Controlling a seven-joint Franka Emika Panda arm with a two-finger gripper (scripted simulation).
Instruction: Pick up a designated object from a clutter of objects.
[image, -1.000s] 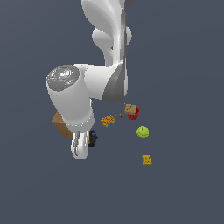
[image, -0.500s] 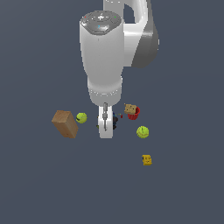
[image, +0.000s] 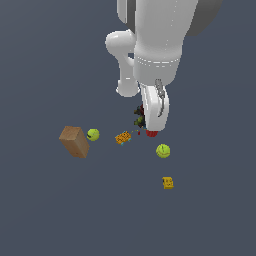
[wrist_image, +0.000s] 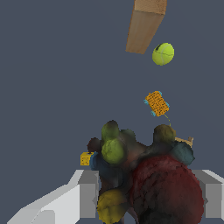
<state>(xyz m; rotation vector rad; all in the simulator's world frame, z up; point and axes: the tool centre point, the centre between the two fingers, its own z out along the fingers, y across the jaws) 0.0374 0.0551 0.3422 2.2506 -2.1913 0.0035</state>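
The designated object, a dark lump (image: 138, 116) with green, blue and red specks, sits between my gripper's (image: 145, 120) fingers, off the floor beside the clutter. In the wrist view the lump (wrist_image: 144, 175) fills the gap between the two grey fingers (wrist_image: 87, 192) of the gripper (wrist_image: 148, 197), which is shut on it. Around it lie the brown box (image: 75, 141), two yellow-green balls (image: 93, 134) (image: 163, 150) and two orange-yellow blocks (image: 123, 137) (image: 168, 182). The red cup (image: 151, 133) peeks out under the gripper. The tan cube is hidden in the exterior view.
The white arm (image: 155, 45) covers the upper middle of the exterior view. The wrist view shows the brown box (wrist_image: 145, 26), one ball (wrist_image: 163, 54) and an orange-yellow block (wrist_image: 156, 103) on the grey floor beyond the lump.
The arm has swung toward the exterior view's right and upward, from beside the brown box to above the red cup. The dark lump has stayed at the fingers throughout.
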